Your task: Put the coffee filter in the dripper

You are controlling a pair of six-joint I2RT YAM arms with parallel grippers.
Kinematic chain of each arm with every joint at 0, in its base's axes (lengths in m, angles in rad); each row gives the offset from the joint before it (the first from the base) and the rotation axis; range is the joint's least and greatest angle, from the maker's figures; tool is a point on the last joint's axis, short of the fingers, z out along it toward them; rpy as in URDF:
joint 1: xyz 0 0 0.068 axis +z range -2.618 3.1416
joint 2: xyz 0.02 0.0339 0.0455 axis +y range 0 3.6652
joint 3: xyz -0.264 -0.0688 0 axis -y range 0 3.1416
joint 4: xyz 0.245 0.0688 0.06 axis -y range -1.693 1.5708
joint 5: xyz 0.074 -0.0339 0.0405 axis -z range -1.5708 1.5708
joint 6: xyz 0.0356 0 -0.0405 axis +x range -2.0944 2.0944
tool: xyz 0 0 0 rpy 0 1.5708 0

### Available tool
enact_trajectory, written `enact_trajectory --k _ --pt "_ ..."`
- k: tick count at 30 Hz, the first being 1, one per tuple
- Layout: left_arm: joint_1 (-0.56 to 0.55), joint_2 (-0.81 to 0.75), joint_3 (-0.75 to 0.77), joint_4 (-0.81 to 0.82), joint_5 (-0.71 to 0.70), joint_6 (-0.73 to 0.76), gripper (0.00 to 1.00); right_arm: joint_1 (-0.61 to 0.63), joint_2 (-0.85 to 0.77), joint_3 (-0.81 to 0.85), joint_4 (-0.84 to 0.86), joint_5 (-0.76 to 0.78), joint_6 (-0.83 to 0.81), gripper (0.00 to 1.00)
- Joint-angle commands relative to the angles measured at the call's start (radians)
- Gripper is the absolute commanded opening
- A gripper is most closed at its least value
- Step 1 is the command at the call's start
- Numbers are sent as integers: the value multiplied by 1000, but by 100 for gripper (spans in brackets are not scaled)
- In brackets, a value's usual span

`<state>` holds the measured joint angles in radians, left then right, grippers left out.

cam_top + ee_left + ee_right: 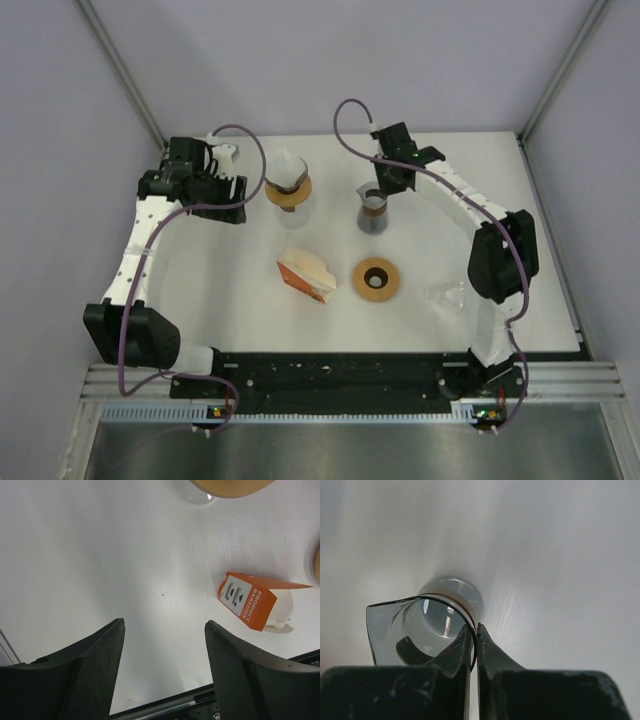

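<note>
Judging by how things lie, which step is in hand, Mia?

A late one, Tom, I think. The coffee filter (285,168) stands in the wood-collared dripper (291,196), toward the far edge of the table (200,290) and left of its middle. The right gripper (474,630) has its fingers pressed together on the thin rim of the glass carafe (372,212), which stands beside the dripper, apart from it.

And the left gripper (164,624)?

Fingers apart, nothing between them. It hangs near the far left corner, just beside the dripper.

What does the next move call for?

My guess is either letting go of that rim or carrying the carafe by it. A pinch on thin glass gives little hold, so it wants slow, level motion, or the carafe could tip.

How does the filter look?

It's a white paper cone, open at the top and rising well above the wooden collar. Whether it sits snug against the walls I cannot tell. The orange filter box (248,605) lies on its side near the table's middle, with a wooden ring (376,278) just right of it.
</note>
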<state>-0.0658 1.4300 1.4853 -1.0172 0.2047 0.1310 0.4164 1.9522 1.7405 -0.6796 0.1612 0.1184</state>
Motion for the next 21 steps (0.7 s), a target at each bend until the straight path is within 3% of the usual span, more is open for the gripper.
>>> enact_trajectory --k 1,12,13,17,21 --pt "6 -43 27 2 22 15 71 71 -104 -39 12 -38 -45 0" --pt "7 -52 21 -1 27 18 72 116 -110 -131 40 -61 -31 0" --pt "8 -52 21 -1 27 16 71 117 -114 -131 40 -68 -33 4" --pt "8 -51 24 -1 32 19 72 117 -148 -121 37 -94 -25 40" --pt "8 -55 23 -3 35 21 71 116 -238 -114 28 -75 -5 61"
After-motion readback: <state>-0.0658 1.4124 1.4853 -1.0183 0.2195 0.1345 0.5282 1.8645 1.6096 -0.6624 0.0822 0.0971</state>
